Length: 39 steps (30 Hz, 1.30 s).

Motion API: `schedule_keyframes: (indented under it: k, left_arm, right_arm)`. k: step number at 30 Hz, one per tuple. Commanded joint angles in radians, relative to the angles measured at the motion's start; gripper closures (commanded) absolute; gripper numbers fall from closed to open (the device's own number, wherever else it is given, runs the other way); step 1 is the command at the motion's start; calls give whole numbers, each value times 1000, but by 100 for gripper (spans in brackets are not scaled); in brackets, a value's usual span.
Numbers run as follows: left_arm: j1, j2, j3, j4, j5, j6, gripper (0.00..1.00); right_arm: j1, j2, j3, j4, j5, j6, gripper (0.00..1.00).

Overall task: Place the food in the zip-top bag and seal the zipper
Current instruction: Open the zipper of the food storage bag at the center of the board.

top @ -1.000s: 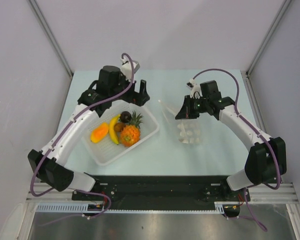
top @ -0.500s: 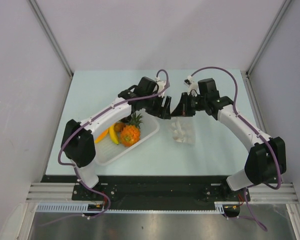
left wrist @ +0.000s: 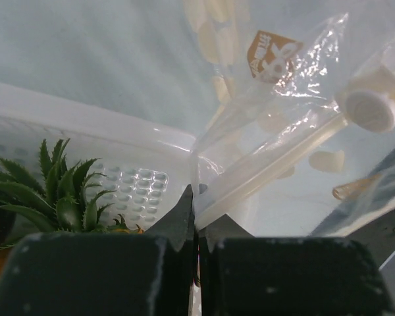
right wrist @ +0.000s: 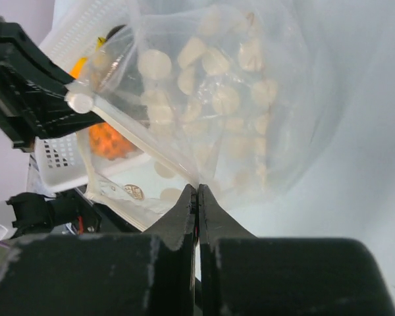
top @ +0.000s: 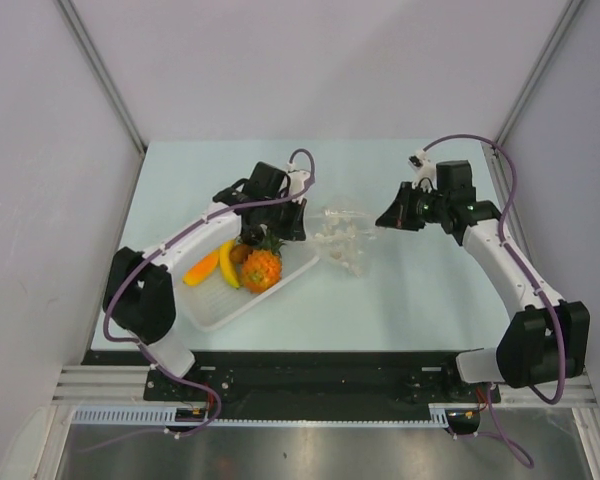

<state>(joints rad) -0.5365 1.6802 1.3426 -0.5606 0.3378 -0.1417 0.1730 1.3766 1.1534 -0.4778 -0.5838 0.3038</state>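
Moved since prior view: right hand drew further from the white basket; left hand retreated to the basket's far right corner. Both hands were clenched on the zip-top bag, which was stretched over the counter just right of the basket. Pineapple and banana lay inside the basket.

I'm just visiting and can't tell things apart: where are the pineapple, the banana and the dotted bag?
pineapple [top: 261, 269], top view, on its orange body.
banana [top: 226, 265], top view, on its middle.
dotted bag [top: 345, 246], top view, on the middle of the clear plastic.
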Motion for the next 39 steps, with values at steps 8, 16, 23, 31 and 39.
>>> schedule_keyframes:
  k: [8,16,23,31,39]
  left_arm:
    - [-160,-66,112,-94,-37,255,100]
    - [-232,-54,165,-156,-43,313,100]
    - [-237,-24,190,-193,-31,312,100]
    - [-131,-105,101,-79,33,263,54]
    - [-48,-315,-78,172,-93,182,1]
  right_arm:
    - [43,-109,-58,-71,7,-170,82]
    - [138,-126,28,-124,197,-325,66]
    - [171,-126,52,-137,204,-384,94]
    - [131,-175,-9,-160,180,-371,100]
    - [112,-200,-64,-104,58,-241,100]
